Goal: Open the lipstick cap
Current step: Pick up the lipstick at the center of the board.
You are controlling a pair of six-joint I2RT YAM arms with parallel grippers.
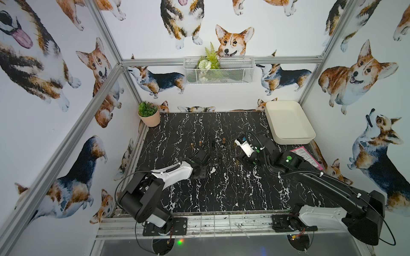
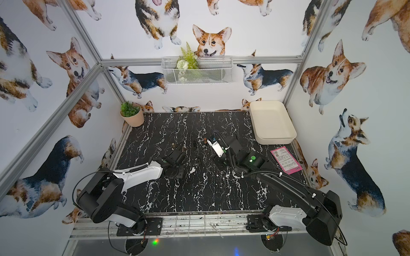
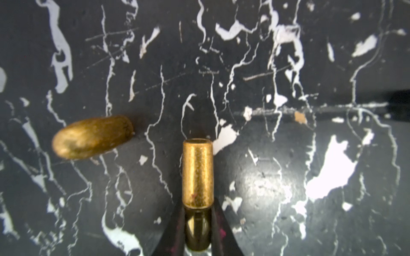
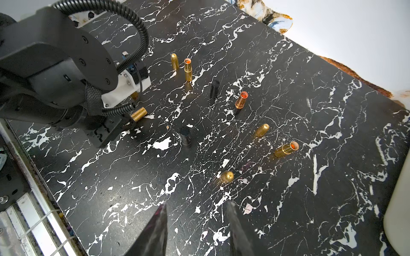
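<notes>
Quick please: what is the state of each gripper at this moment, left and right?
Left gripper: closed on a gold lipstick tube.
Right gripper: open, holding nothing.

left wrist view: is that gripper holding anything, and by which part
Yes: the left gripper is shut on the gold lipstick tube, its jaws pinching the smooth end while the textured end sticks out free.
</notes>
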